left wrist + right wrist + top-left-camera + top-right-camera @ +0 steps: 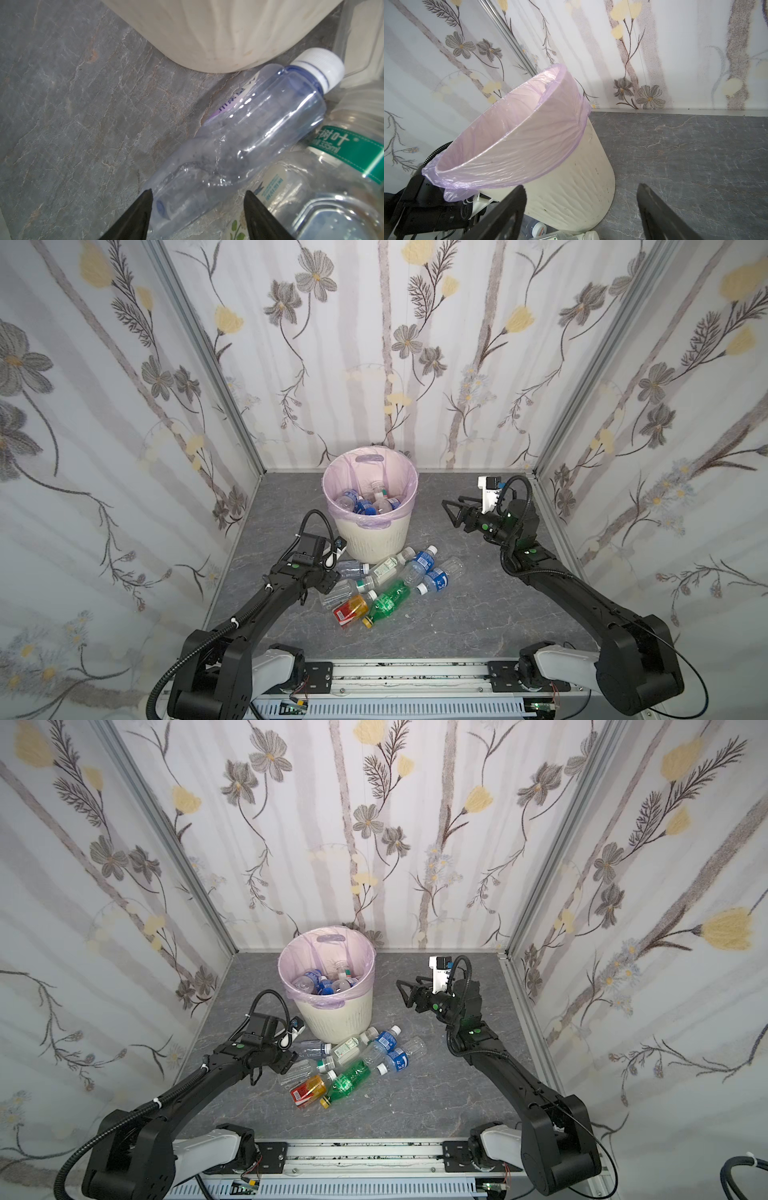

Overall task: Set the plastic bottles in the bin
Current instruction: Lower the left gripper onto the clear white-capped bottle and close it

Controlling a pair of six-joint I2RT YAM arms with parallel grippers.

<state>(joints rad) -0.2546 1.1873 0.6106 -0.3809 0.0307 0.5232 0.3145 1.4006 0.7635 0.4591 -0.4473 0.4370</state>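
- Straddling the base end of the bluish bottle [249, 128], the left gripper [198, 190] has its fingers [143, 209] about half apart, one close on each side; whether they press the plastic I cannot tell
- That bottle lies flat on the table [62, 104], its white-capped end near the foot of the bin [218, 31]
- The right gripper [450, 514] has its fingers [508, 212] spread wide with nothing between them, clear of the bin wall
- A clear bottle [342, 187] touching the bluish one carries a green band reading "335ml" under larger Chinese characters
- The bluish bottle's purple-and-white label is turned away and unreadable
- In both top views the blue labels in the pile [399, 572] bear white characters too small to read; the amber bottle [353, 608] has a red label
- The left arm reaches forward and low, wrist bent down over the pile's left end
- The right arm stretches forward, its gripper raised beside the bin's upper wall and pointing at it from the right
- Several bottles [365, 506] lie inside the bin; the pile sits on the table just in front of it, the green bottle [388, 601] among it
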